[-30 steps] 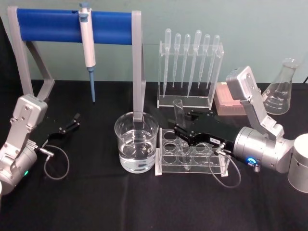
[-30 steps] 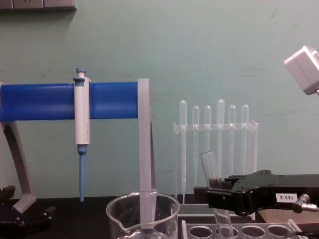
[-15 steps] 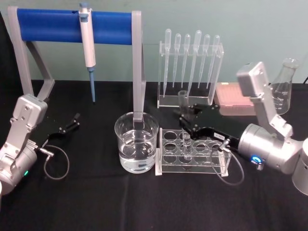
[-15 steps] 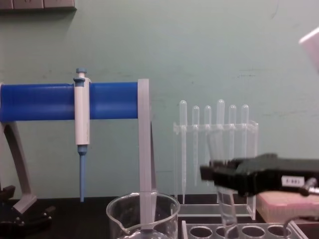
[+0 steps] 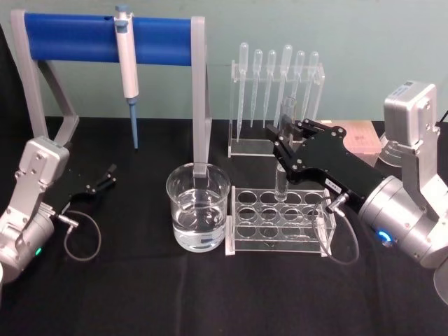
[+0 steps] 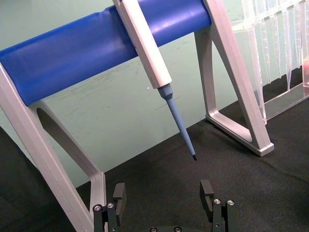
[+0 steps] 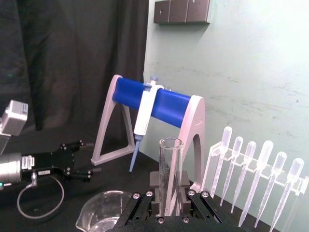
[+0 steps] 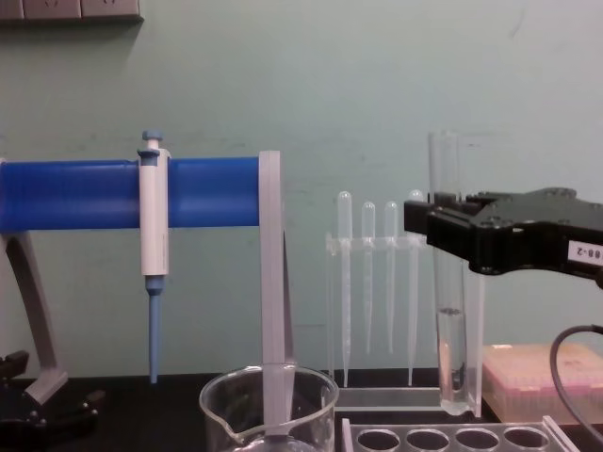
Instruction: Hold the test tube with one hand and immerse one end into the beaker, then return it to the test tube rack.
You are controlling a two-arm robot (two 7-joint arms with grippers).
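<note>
Firmly, the right end effector (image 5: 283, 143) clamped the test tube (image 5: 281, 183) upright, bottom hanging below it; swinging toward the beaker (image 5: 198, 206), lower left, too low could clip its rim; the left end effector (image 6: 162, 189) sat wide.

Pale mint-green painted wall (image 8: 311, 85) across the whole rear of the scene, matt, faintly scuffed and streaked in places. Meets the far edge of a worktop (image 5: 175, 294) draped in plain black cloth, lightly creased, dark from far edge to near edge. High on the wall, a short row of dark grey boxes (image 7: 182, 10) mounted side by side. Beyond the worktop's left edge, a black curtain (image 7: 72, 48) in loose vertical folds, butting up against the green paint. Even, diffuse light across wall and cloth alike, brightest on the paint.
</note>
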